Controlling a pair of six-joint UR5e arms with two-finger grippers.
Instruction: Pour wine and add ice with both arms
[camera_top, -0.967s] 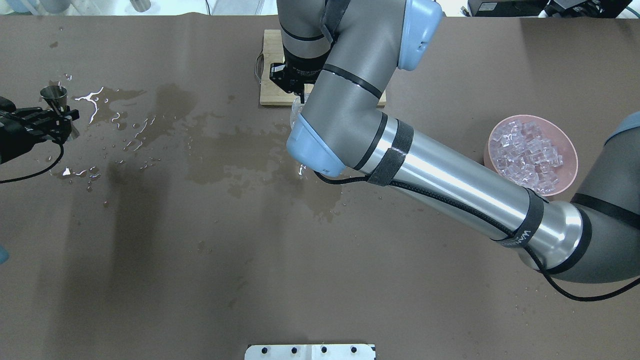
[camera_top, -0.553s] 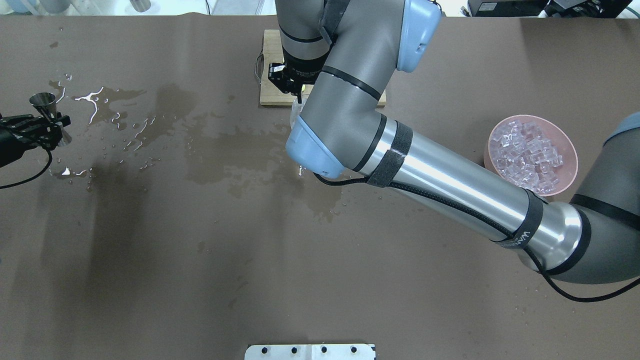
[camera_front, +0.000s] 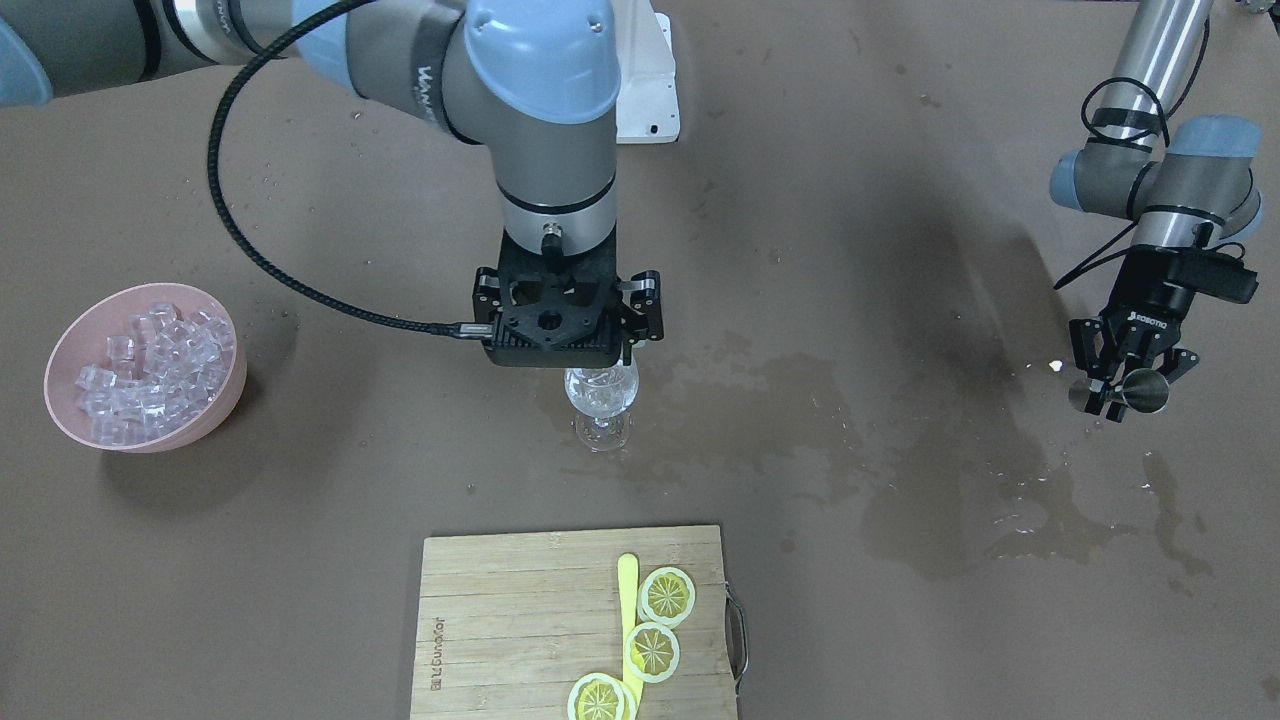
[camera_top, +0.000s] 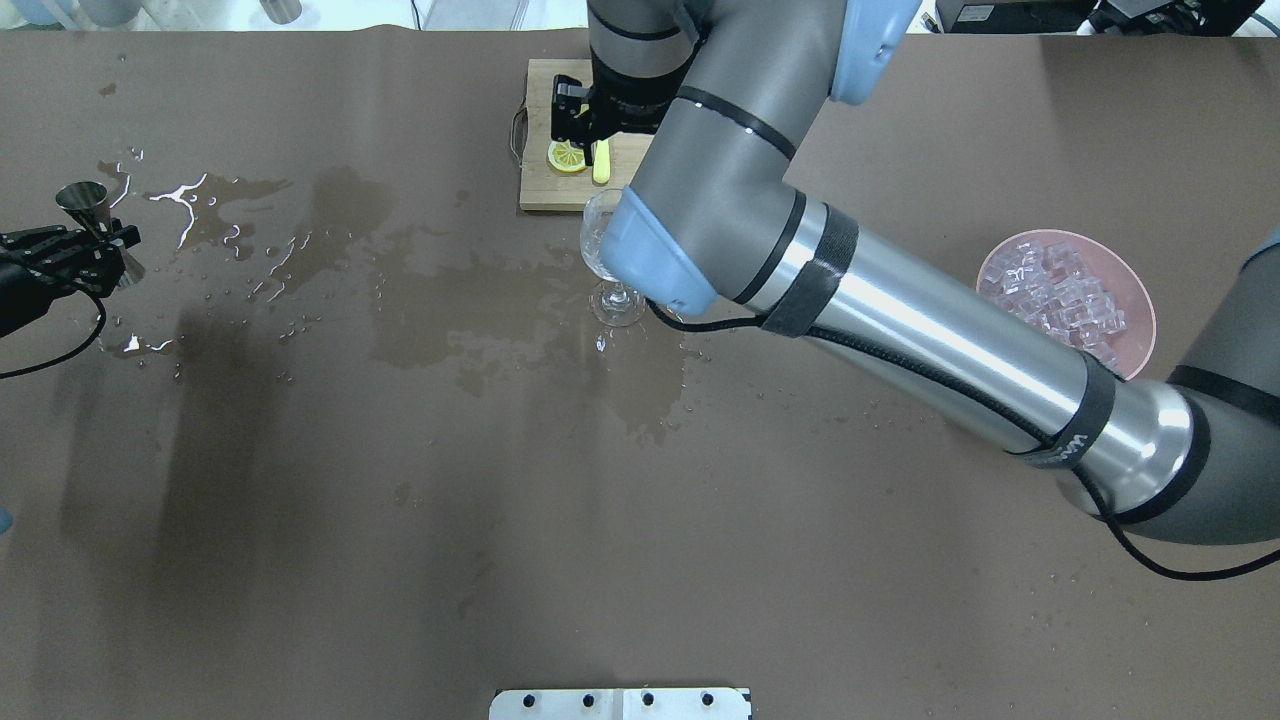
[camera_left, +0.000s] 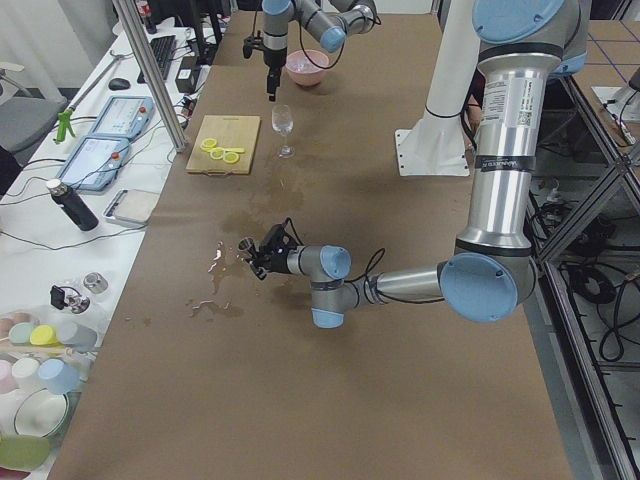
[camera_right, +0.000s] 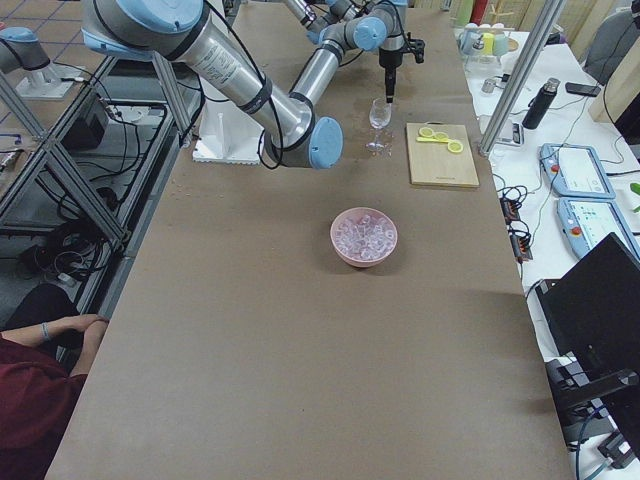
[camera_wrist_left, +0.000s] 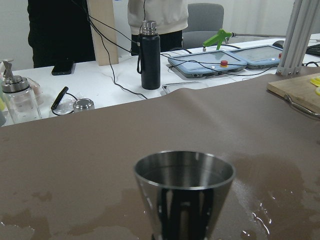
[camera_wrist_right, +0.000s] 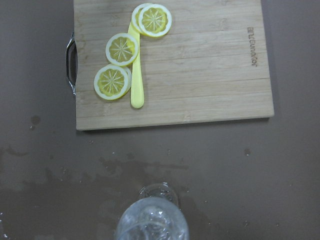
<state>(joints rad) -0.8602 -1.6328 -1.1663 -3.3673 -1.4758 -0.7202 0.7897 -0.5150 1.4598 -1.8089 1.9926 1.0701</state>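
A clear wine glass stands on the wet brown table, and the right wrist view shows ice inside it. My right gripper hangs straight above the glass, open, touching nothing. More ice fills a pink bowl beside the right arm. Far off at the table's left end, my left gripper is shut on a steel jigger, held upright. I cannot make out any wine in the jigger or the glass.
A bamboo cutting board lies beyond the glass, with several lemon slices and a yellow knife on it. Wet patches and spilled drops cover the table's middle and left. The white base bracket sits at the near edge.
My right arm has lifted, raising its gripper off the glass and uncovering the glass and a lemon slice. The left gripper carried the jigger a little further left, then held still.
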